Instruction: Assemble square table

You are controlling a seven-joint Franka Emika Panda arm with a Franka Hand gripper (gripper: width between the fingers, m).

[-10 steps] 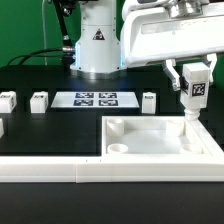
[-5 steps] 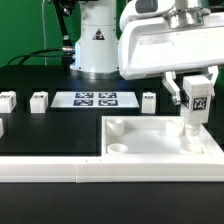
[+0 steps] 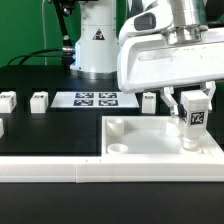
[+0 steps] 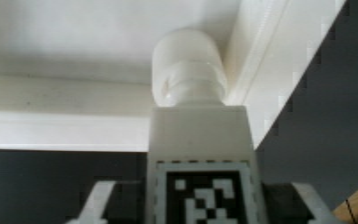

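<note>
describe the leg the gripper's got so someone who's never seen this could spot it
Find the big white square table top at the exterior view's front right. At its near corner on that side the gripper holds one tagged white leg upright. The other legs sit loose on the black table.

Leg: I see one white block leg (image 4: pixel 197 130) running straight away from the camera through the middle of my picture, its far end rounded.
Tag: a black-and-white tag (image 4: pixel 202 192) faces me on the near part of the leg.
Gripper: the gripper (image 4: pixel 199 205) has one finger at each side of the leg, closed against it.
Top: the leg's far end lies over the white square top (image 4: pixel 60 50), beside its raised rim (image 4: pixel 286 50); I cannot tell if they touch.
Surroundings: dark table surface (image 4: pixel 51 170) flanks the leg.
</note>
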